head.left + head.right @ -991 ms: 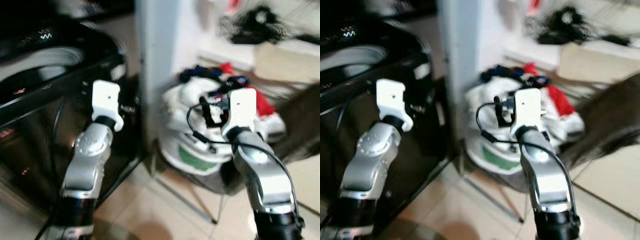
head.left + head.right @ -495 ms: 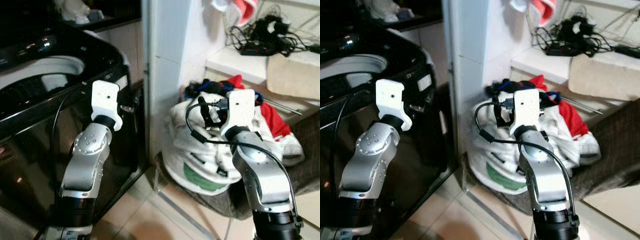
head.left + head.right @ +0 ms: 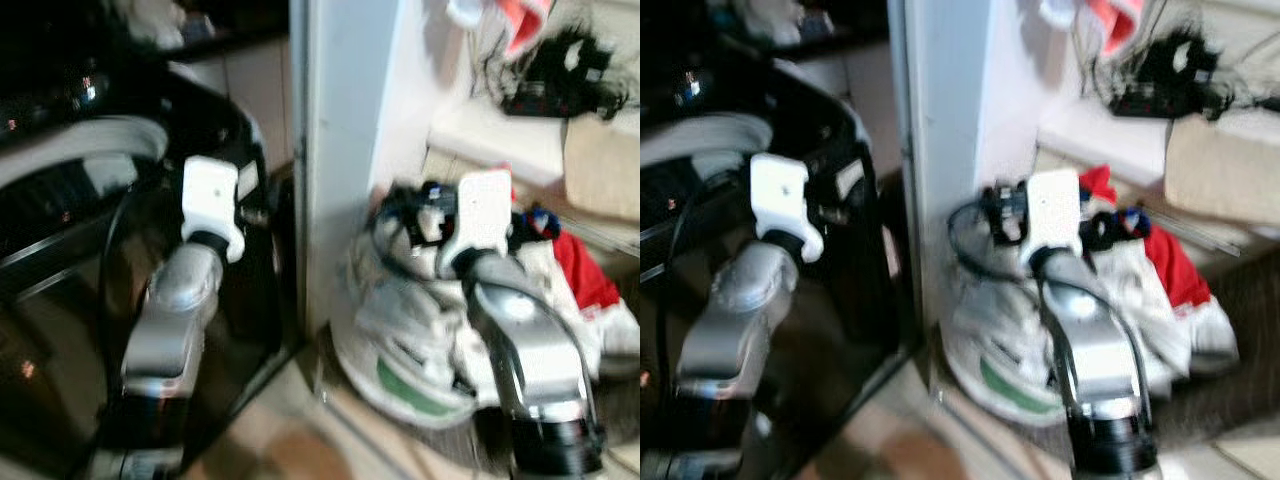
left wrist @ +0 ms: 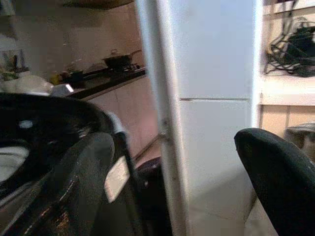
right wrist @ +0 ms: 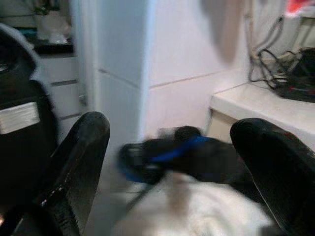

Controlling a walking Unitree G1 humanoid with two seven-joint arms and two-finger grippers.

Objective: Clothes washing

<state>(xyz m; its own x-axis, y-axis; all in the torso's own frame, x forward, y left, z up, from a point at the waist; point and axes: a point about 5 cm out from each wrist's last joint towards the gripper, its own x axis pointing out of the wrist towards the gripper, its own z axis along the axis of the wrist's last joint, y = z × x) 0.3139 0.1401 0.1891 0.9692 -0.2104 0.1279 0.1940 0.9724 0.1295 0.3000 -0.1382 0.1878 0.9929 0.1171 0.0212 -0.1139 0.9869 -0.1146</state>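
A black top-loading washing machine (image 3: 90,230) stands on the left, its pale drum opening (image 3: 100,145) showing on top. A heap of laundry (image 3: 420,320), white with red (image 3: 585,270) and dark blue pieces (image 5: 182,152), sits in a basket on the floor to the right. My left gripper (image 4: 177,191) is raised in front of the machine's corner, open, its fingers (image 4: 83,177) wide apart and holding nothing. My right gripper (image 5: 177,172) hovers over the heap, open, facing the dark blue garment without touching it.
A white pillar (image 3: 345,150) stands between the machine and the laundry. Behind the heap, a ledge (image 3: 500,130) carries black cables (image 3: 560,70). A red and white cloth (image 3: 510,20) hangs above. The floor (image 3: 290,440) is tiled. A kitchen counter with a pan (image 4: 115,59) lies further back.
The whole picture has shifted and blurred, so the camera has moved. Both arms keep the same raised pose, and nothing has been taken hold of.
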